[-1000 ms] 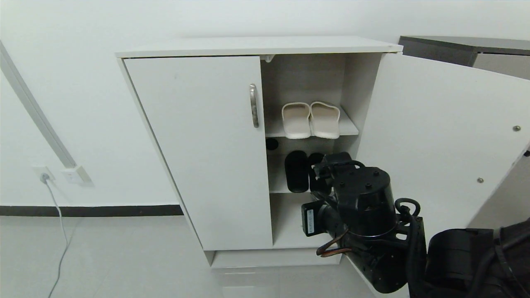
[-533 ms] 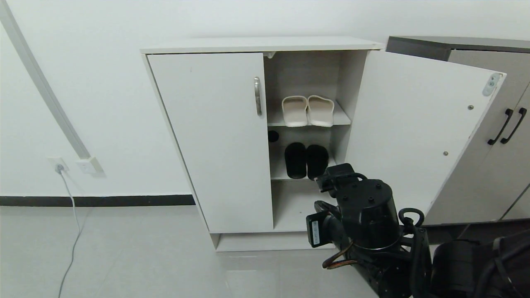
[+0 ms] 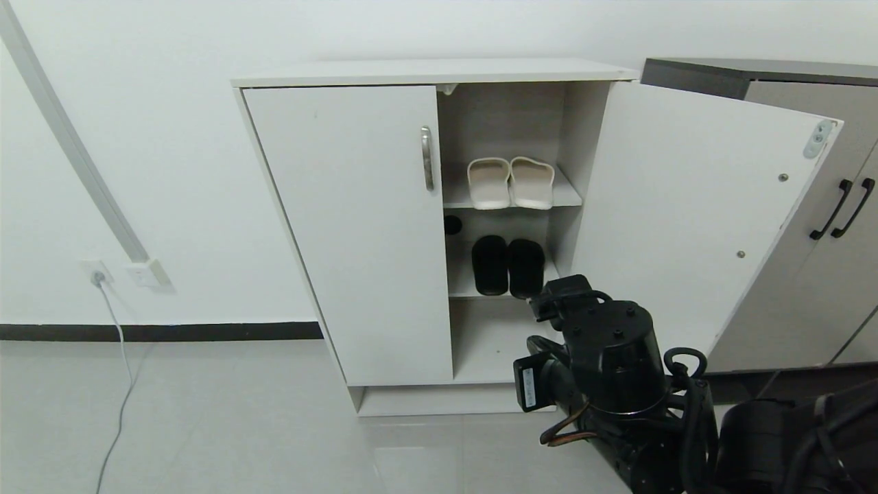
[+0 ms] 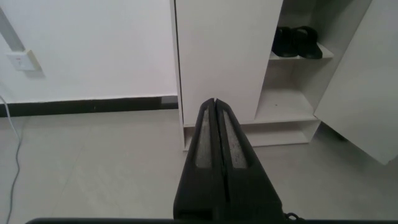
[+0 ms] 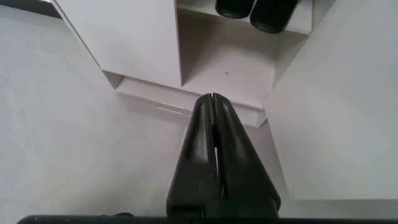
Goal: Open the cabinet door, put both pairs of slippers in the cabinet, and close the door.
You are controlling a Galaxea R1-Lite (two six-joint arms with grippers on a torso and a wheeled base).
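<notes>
The white cabinet (image 3: 425, 71) stands against the wall with its left door (image 3: 357, 233) shut and its right door (image 3: 686, 213) swung wide open. A beige pair of slippers (image 3: 511, 183) rests on the upper shelf. A black pair of slippers (image 3: 507, 266) lies on the shelf below, also seen as black slippers (image 4: 298, 42) and black slippers (image 5: 255, 7). My right arm (image 3: 610, 350) hangs in front of the open side, low down. My right gripper (image 5: 213, 98) is shut and holds nothing, over the floor before the bottom shelf. My left gripper (image 4: 214, 102) is shut and holds nothing, facing the shut door.
A grey cabinet (image 3: 809, 288) with black handles (image 3: 840, 208) stands right behind the open door. A wall socket (image 3: 96, 276) and its cable (image 3: 116, 384) are at the left. The tiled floor (image 3: 240, 439) in front is free.
The whole head picture has shifted: the camera has drawn back from the cabinet. The slippers and both doors stay as they were. My right arm sits slightly lower right in the picture.
</notes>
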